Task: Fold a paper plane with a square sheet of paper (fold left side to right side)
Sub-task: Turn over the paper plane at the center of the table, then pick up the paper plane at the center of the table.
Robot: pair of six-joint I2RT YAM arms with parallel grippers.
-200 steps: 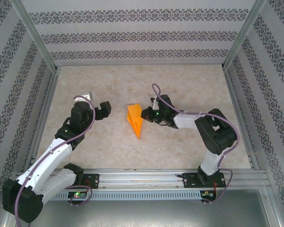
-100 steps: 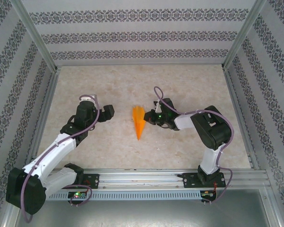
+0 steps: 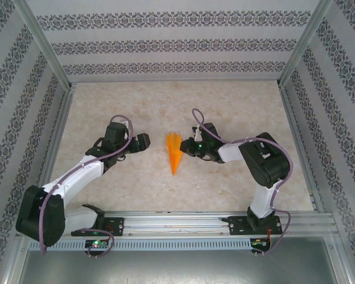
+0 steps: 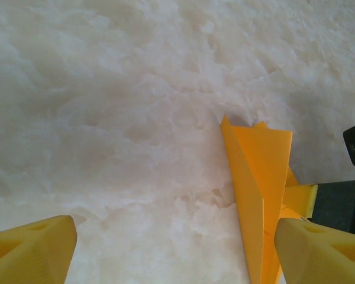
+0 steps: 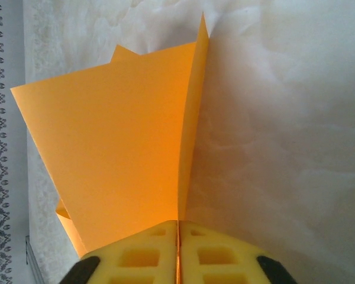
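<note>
Side-fold step in hand. My right gripper (image 5: 177, 232) pinches the plane (image 5: 118, 148) upright. My left gripper (image 4: 174, 251), spread, must close on the flap by its right finger.

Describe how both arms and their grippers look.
The left arm and right arm have white links, black joints and a looping lilac cable. The left gripper and right gripper carry yellow pads with square recesses. A green light glows at the right wrist.

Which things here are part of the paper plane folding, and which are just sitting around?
Job: folded orange paper, pinched by the shut right tool; open left tool nearby.
Just there: tabletop, patterned walls, front metal rail.
</note>
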